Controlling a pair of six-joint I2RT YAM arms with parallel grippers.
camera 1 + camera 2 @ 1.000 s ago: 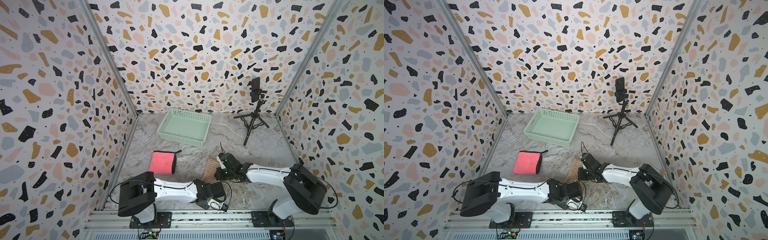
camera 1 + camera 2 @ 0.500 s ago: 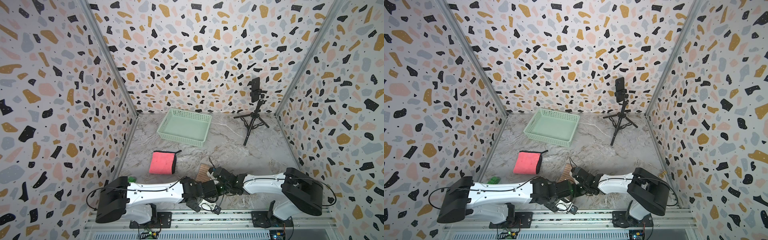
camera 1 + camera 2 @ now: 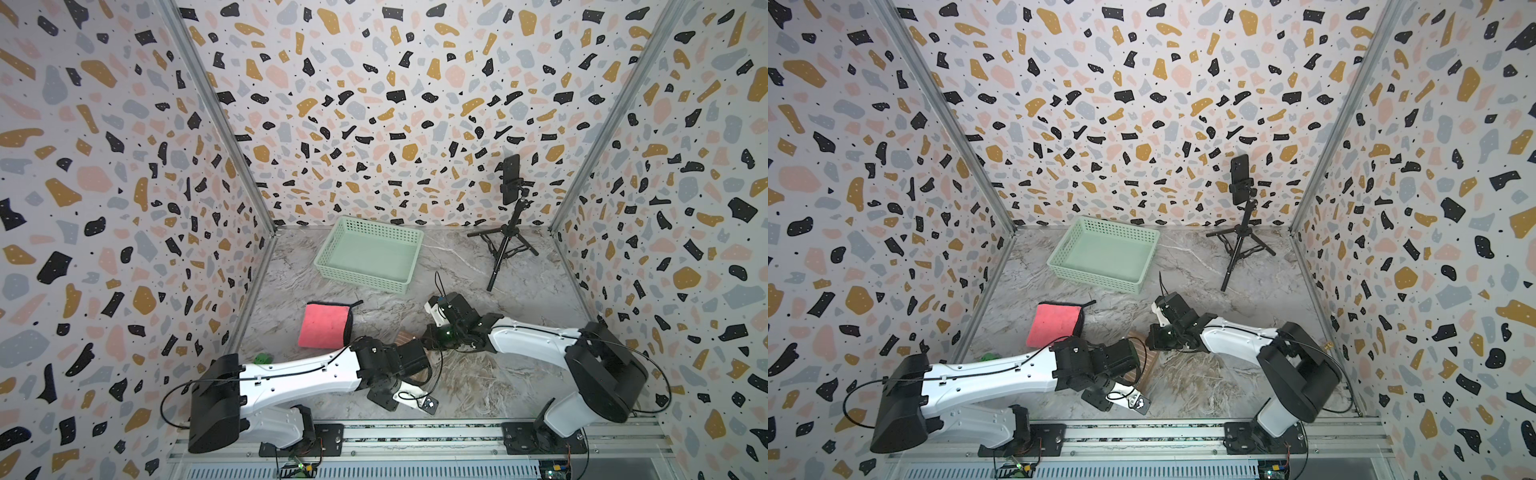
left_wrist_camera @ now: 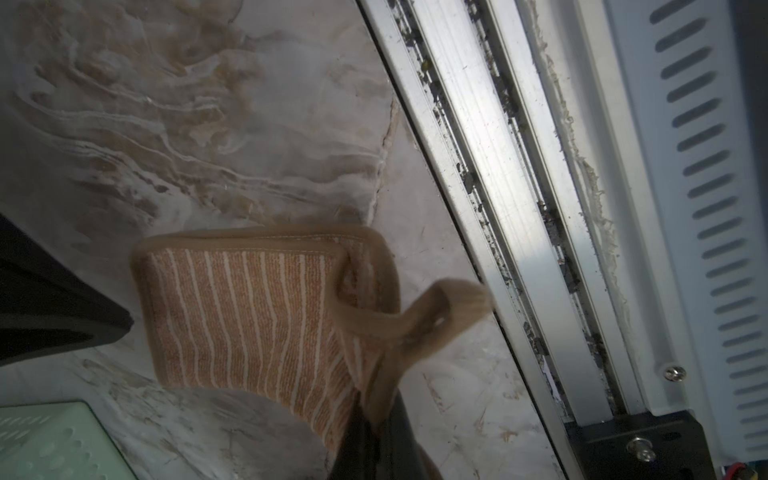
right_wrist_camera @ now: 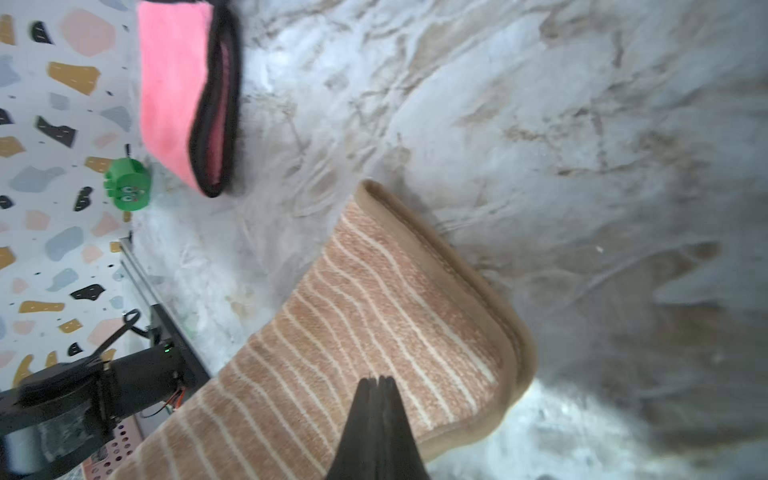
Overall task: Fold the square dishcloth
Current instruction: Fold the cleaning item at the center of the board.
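terrazzo walls (image 3: 374, 104), marble floor (image 3: 519, 374)

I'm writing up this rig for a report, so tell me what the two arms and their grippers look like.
The left arm and right arm are alike: glossy white shells, bulky black joint housings, thin black cables looping outside. The left gripper and right gripper have slim black fingers.

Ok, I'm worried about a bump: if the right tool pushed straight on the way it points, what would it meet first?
The right tool would first meet the striped dishcloth it is shut on, then likely the marble table; the pink cloth lies off to the side. Depth is unclear.
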